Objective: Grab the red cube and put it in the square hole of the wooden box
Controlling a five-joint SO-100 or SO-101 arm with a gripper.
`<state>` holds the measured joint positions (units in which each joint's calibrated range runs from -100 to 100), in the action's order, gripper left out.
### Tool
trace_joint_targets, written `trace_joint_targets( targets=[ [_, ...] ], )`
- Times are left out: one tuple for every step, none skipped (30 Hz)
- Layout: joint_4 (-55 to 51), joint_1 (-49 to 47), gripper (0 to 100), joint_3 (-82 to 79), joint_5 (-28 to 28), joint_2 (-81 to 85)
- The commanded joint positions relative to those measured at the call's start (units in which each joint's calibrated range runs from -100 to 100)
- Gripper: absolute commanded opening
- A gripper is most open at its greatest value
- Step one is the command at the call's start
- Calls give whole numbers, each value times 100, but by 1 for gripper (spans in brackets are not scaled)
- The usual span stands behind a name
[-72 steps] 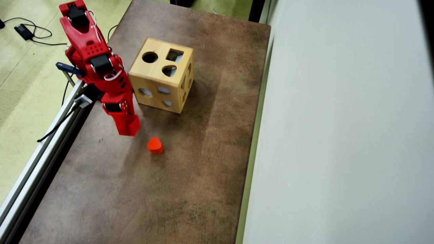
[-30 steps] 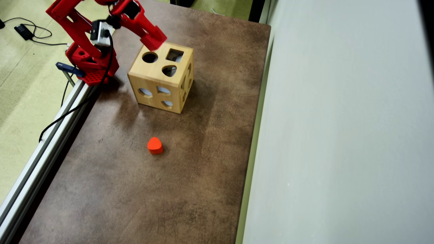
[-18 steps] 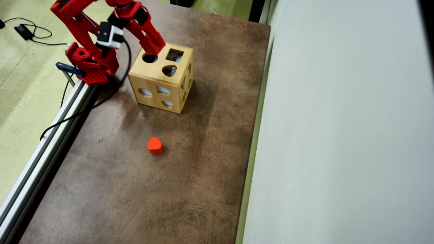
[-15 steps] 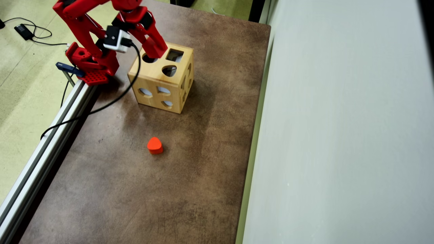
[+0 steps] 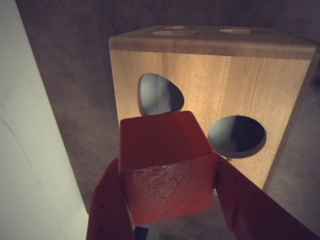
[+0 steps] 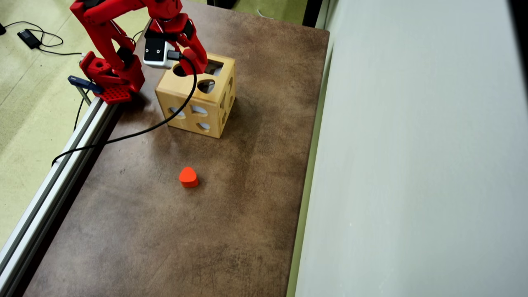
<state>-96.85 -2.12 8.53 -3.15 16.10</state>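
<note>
Pinching the red cube [image 5: 165,167] between my two fingers, I see it fill the lower middle of the wrist view: one finger [image 5: 107,205] presses its left face, the other [image 5: 245,200] its right, and my gripper [image 5: 170,200] is closed on it squarely across opposite flat sides. Beyond the cube lies the top of the wooden box [image 5: 270,75], with the teardrop hole [image 5: 159,94] up and left of the cube and the round hole [image 5: 236,135] just to its right. The square hole does not show here; I judge it hidden behind the cube.

Looking down from the overhead view, my gripper [image 6: 198,62] hangs over the far part of the wooden box's [image 6: 194,105] top, between the round hole and the square hole [image 6: 214,68], partly covering both. The cube itself I cannot make out here against my red fingers. An orange teardrop block [image 6: 188,177] sits well apart on the brown table [image 6: 247,206].

The cube looks like painted wood: light, stiff, sharp-edged, with a faint grain that should grip well. Flat opposite faces are the right hold, though its edges must line up with the hole's sides or it could catch on the rim.
</note>
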Motion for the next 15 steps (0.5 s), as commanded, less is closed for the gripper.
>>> trace_joint_targets(
  targets=[
    [-33, -85, 3, 292, -24, -9],
    [-33, -152, 3, 292, -24, -69],
    [-33, -249, 3, 292, -24, -145],
    [-33, -323, 3, 292, -24, -230],
    [-33, -382, 3, 292, -20, -298],
    [-33, -419, 3, 292, 0, -349],
    [-33, -449, 3, 292, 10, -383],
    [-33, -464, 3, 292, 15, -417],
    [-33, -494, 3, 292, 20, -434],
    [-33, -531, 3, 292, 20, -442],
    [-33, -561, 3, 292, 24, -442],
    [-33, -590, 3, 292, 29, -442],
    [-33, -605, 3, 292, 34, -442],
    [-33, -605, 3, 292, 73, -442],
    [-25, -605, 3, 292, 156, -442]
  ],
)
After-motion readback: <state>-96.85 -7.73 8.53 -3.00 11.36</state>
